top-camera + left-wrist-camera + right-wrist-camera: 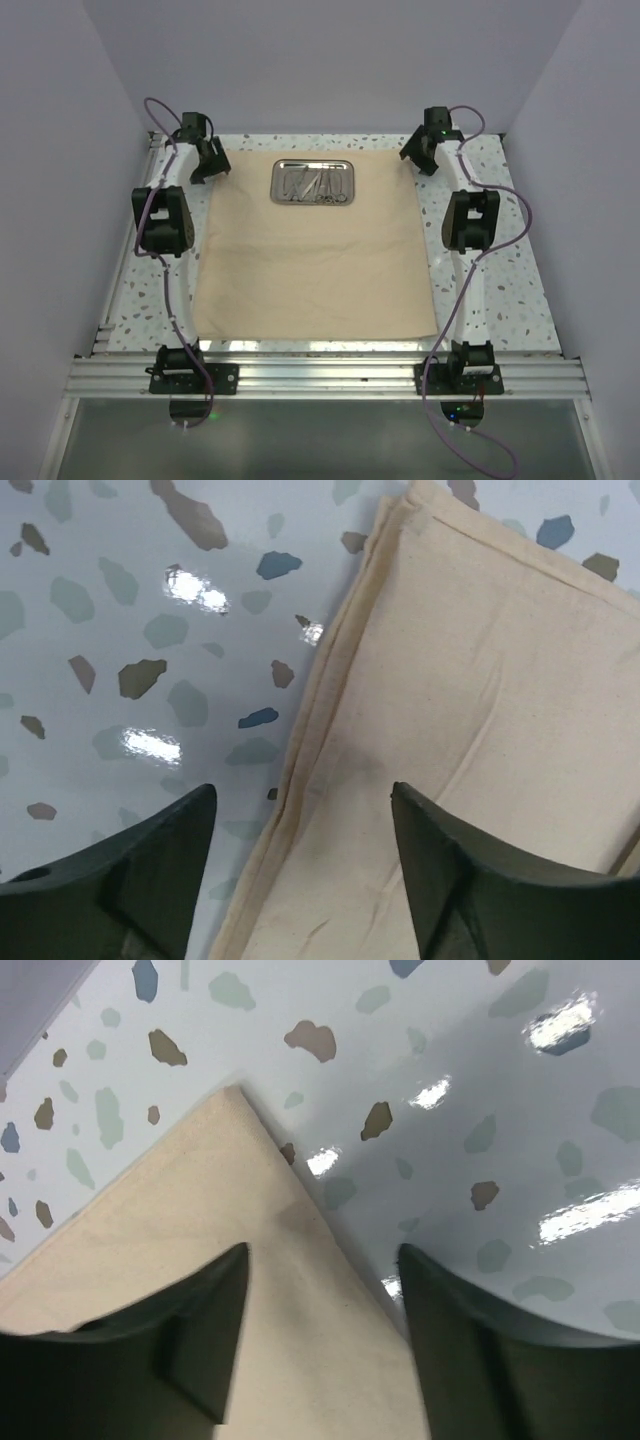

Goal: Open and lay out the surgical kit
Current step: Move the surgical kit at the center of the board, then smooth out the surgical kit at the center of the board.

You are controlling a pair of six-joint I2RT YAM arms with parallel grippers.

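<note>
The beige cloth wrap (312,255) lies spread flat over the middle of the table. The shiny steel tray (311,182) sits on its far part with several slim silver instruments (312,184) inside. My left gripper (213,165) is open just above the cloth's far left corner; its wrist view shows the hemmed cloth edge (330,700) between the fingers (160,860). My right gripper (422,157) is open over the far right corner; the cloth corner (235,1100) shows between its fingers (200,1320). Neither holds anything.
The speckled tabletop (510,290) shows around the cloth on both sides. Grey walls close in the left, right and back. An aluminium rail (320,375) with both arm bases runs along the near edge.
</note>
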